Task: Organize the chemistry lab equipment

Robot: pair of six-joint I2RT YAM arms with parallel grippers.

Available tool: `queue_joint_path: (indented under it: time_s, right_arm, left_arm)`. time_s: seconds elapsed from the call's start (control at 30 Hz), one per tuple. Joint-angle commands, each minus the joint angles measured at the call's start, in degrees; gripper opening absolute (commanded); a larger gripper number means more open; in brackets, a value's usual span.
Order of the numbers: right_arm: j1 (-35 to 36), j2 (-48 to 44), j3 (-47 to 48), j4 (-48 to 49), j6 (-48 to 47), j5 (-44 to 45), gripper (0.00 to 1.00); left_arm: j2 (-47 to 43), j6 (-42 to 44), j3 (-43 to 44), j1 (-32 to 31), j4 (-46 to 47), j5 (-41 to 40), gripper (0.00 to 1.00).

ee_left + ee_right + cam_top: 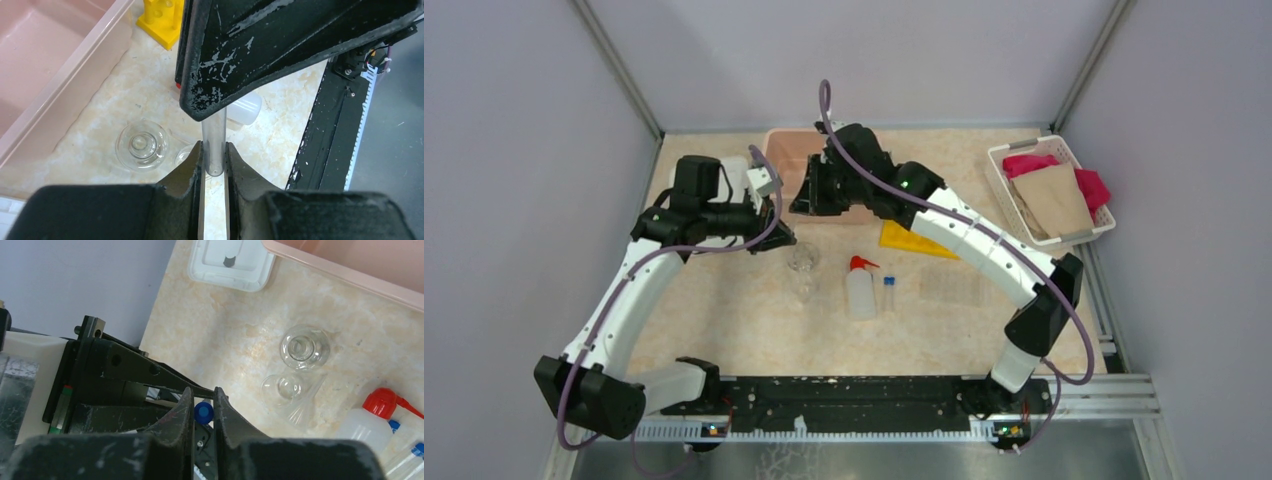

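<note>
blue-capped tube hangs in the air just on the near side of the pink tub, with our left gripper pinching its clear body and our right gripper squeezed onto the blue cap. we reckon two grips steady it for a handoff or uncapping, tbh.

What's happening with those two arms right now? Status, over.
Left gripper, jaws shut on clear tube. Right gripper, jaws pinching its blue cap. Glass flask sits below, not in the way.
</note>
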Motion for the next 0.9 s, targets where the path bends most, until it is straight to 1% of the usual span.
queue_joint_path:
  time_s: [0.0,0.03,0.07,0.1,0.13,0.23,0.3,0.43,0.53,0.6,0.7,0.77,0.87]
  right_arm:
    - [-1.09,-0.27,4.3,-2.41,-1.32,-1.77,0.0]
    - [-1.44,-0.78,4.18,-2.96,-1.69,-1.1,0.0]
    - [-1.74,-1.5,4.04,-3.63,-2.38,0.01,0.0]
    - [-2.06,-2.34,3.82,-4.85,-3.21,1.86,0.0]
    - [-2.39,-3.48,3.29,-6.22,-4.16,4.3,0.0]
    - [-3.88,-9.51,-2.51,-9.82,-6.8,14.57,0.0]
    - [-5.18,-15.19,-11.61,-10.9,-7.14,23.11,0.0]
    - [-10.85,-26.33,-27.76,-12.13,-6.44,34.51,0.0]
    - [-17.03,-33.14,-36.97,-13.12,-5.18,38.04,0.0]
    - [-20.98,-35.86,-41.09,-13.22,-4.14,40.27,0.0]
    - [-22.55,-37.41,-44.94,-13.37,-2.12,44.41,0.0]
    - [-22.82,-36.98,-46.59,-13.52,-0.64,47.22,0.0]
    - [-23.35,-35.47,-48.2,-13.3,1.18,48.86,0.0]
  left_arm:
    - [-1.02,1.34,1.83,-0.23,1.01,-0.83,0.22]
    - [-1.06,0.73,1.9,-0.23,1.35,-1.36,0.43]
    - [-1.03,-0.09,2.01,-0.23,1.55,-1.9,0.71]
    - [-1.07,-0.95,2.02,-0.23,1.82,-2.54,0.93]
    - [-1.11,-1.84,2.14,-0.21,1.93,-3.19,0.98]
    - [-0.63,-4.24,2.62,-0.23,1.89,-5.57,0.99]
    - [0.4,-5.28,3.38,-0.23,1.0,-7.53,0.99]
    - [2.26,-6.46,4.05,-0.15,-0.21,-8.61,0.99]
    - [2.44,-7.87,4.07,-0.14,0.52,-8.7,0.99]
    - [2.36,-8.6,4.21,-0.14,1.04,-8.83,0.99]
    - [2.66,-9.37,4.72,-0.12,1.07,-9.25,0.99]
    - [3.21,-9.45,5.48,-0.14,0.54,-9.44,0.99]
    - [3.89,-9.66,6.27,-0.12,0.11,-9.8,0.99]
